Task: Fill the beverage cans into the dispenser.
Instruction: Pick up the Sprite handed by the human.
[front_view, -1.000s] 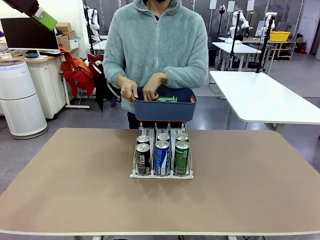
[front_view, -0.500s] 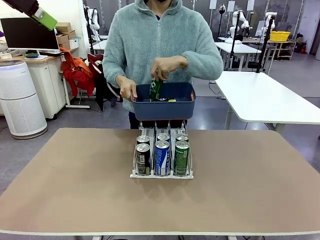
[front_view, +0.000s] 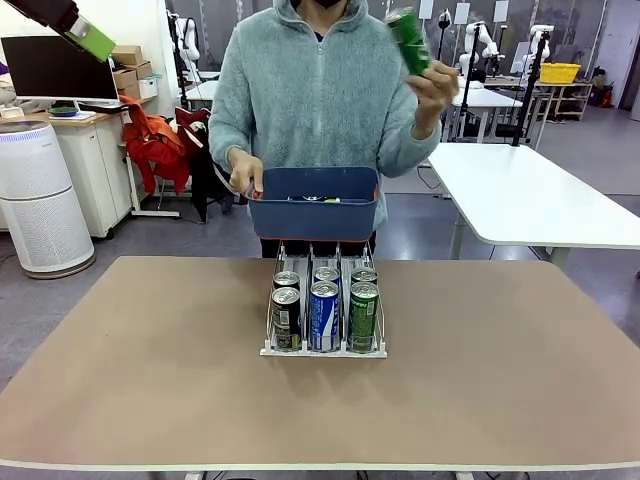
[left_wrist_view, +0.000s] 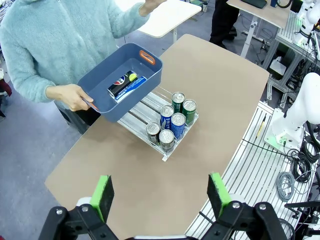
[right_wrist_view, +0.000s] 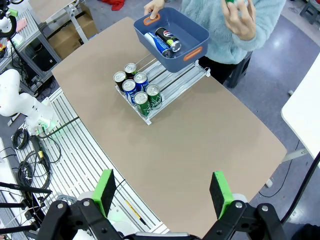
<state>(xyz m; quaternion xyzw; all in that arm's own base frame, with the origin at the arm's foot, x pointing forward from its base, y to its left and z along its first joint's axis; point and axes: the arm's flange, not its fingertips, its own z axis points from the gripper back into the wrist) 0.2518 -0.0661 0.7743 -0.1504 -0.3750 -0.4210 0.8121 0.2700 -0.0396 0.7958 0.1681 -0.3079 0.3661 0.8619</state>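
A clear three-lane dispenser (front_view: 322, 351) with thin wire dividers and a white front lip sits mid-frame on a matte tan table (front_view: 150, 380). Six slim aluminium beverage cans (front_view: 324, 315) stand upright at its front, two deep. They are black-and-silver in the left lane, blue with white lettering in the middle and green on the right, all silver-topped.

Behind it, a person in a fuzzy pale-teal fleece holds a dark-blue rectangular plastic bin (front_view: 313, 218) above the rack's far end with one hand (front_view: 243, 180). The raised hand (front_view: 440, 85) lifts a green can (front_view: 409, 40) at upper right. A black can (left_wrist_view: 120, 85) and a blue can (left_wrist_view: 131, 88) lie in the bin.

A ribbed white air purifier (front_view: 40, 195) stands at left and a white table (front_view: 530, 195) at right.

In the wrist views, the left gripper (left_wrist_view: 160, 195) and right gripper (right_wrist_view: 162, 192) hang high above the table, green-padded fingers spread wide and holding nothing.
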